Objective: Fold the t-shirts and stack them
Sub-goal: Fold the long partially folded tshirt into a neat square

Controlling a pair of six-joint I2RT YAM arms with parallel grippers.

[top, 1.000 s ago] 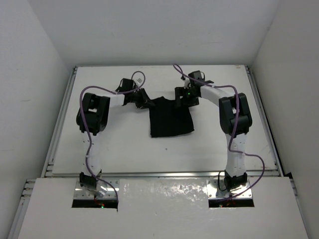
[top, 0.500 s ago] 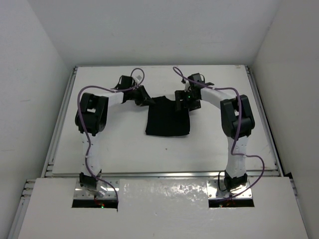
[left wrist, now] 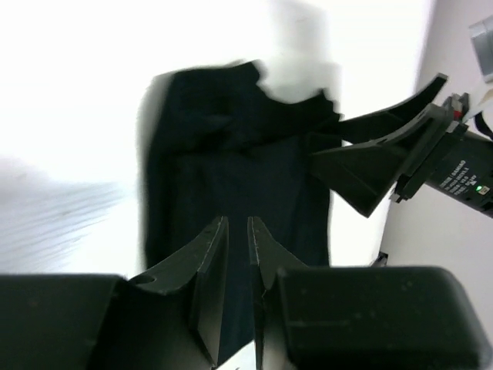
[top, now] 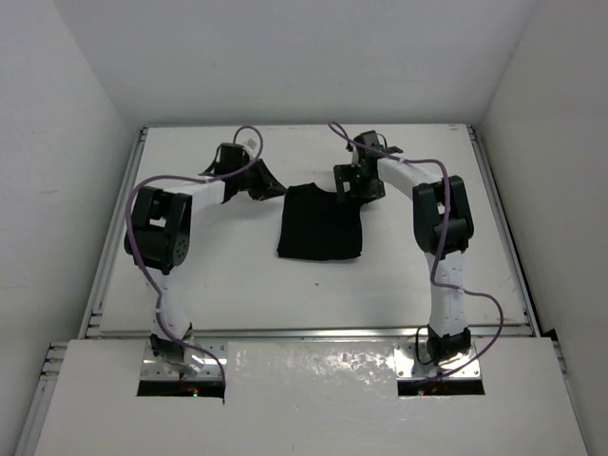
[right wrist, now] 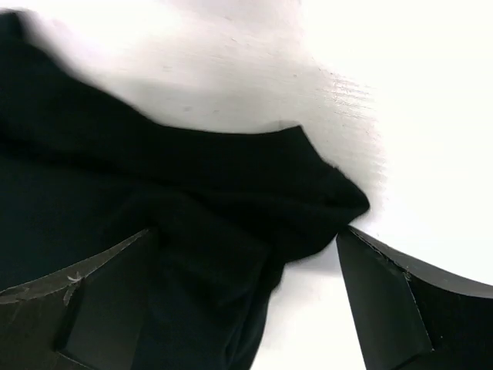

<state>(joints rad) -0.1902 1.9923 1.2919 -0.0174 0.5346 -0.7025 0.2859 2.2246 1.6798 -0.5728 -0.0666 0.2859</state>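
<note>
The black t-shirt [top: 321,224] lies folded into a rough square on the white table, between the two arms. My left gripper [top: 268,186] is just left of its far left corner. In the left wrist view the shirt [left wrist: 239,154] lies ahead of my left gripper [left wrist: 237,223], whose jaws stand almost together with nothing seen between them. My right gripper [top: 349,185] is at the far right corner. In the right wrist view my right gripper [right wrist: 246,233] is wide open, straddling a bunched corner of the shirt [right wrist: 231,193]. The right gripper [left wrist: 370,158] also shows in the left wrist view.
The white table [top: 237,275] has raised metal rails along its left edge [top: 112,237] and right edge [top: 508,237]. White walls close in the back and sides. Purple cables [top: 180,171] loop over both arms.
The shirt has shifted slightly left and settled flat. My left arm has swung back to the left, drawing its gripper off the shirt's corner. The right gripper has barely moved.
</note>
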